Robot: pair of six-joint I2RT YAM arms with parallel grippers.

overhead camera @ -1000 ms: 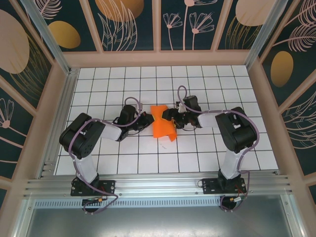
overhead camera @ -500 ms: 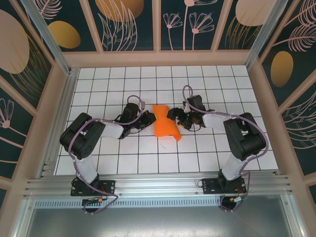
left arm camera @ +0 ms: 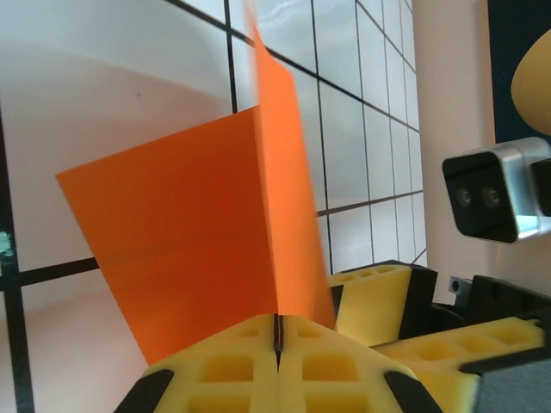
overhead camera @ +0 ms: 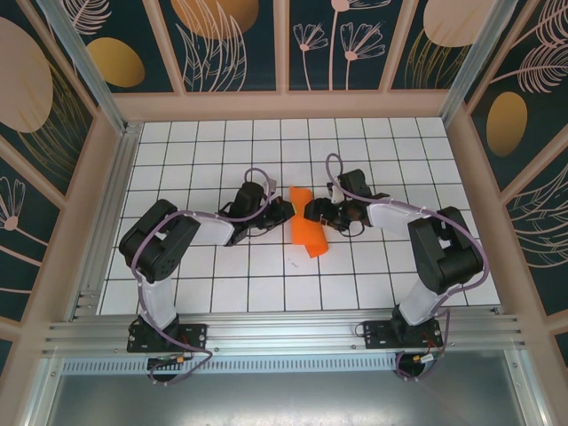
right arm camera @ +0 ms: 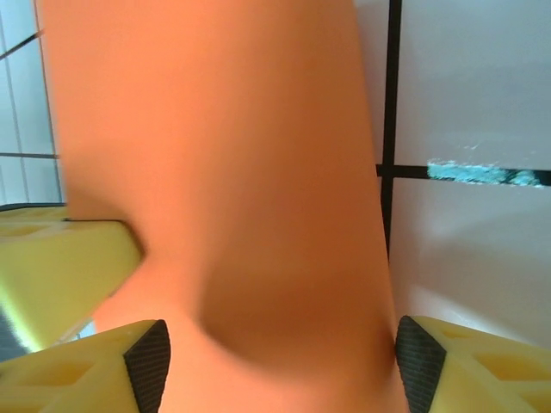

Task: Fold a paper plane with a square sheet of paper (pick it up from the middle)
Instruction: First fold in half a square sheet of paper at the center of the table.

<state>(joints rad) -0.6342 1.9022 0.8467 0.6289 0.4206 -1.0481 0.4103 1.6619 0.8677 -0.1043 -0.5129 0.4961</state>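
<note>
The orange square sheet of paper (overhead camera: 308,232) stands at the table's middle, folded along a crease into a narrow upright V. My left gripper (overhead camera: 286,213) reaches in from the left and is shut on the paper's crease; in the left wrist view its yellow pads (left arm camera: 277,331) meet on the orange sheet (left arm camera: 189,232). My right gripper (overhead camera: 312,213) faces it from the right. Its jaws (right arm camera: 280,379) stand wide apart with the bulging paper (right arm camera: 224,155) spanning the gap between them. One of its yellow fingers (left arm camera: 374,297) sits just beside the fold.
The white grid table (overhead camera: 222,284) has free tiles all round the paper. Wooden walls with patterned panels (overhead camera: 284,53) enclose it, and an aluminium rail (overhead camera: 284,337) runs along the near edge. The right wrist's camera (left arm camera: 495,194) hangs close behind the paper.
The paper has gone from a wide bow-tie shape to a narrow upright fold. My left gripper has moved right toward the middle. The right gripper's jaws widened a little.
</note>
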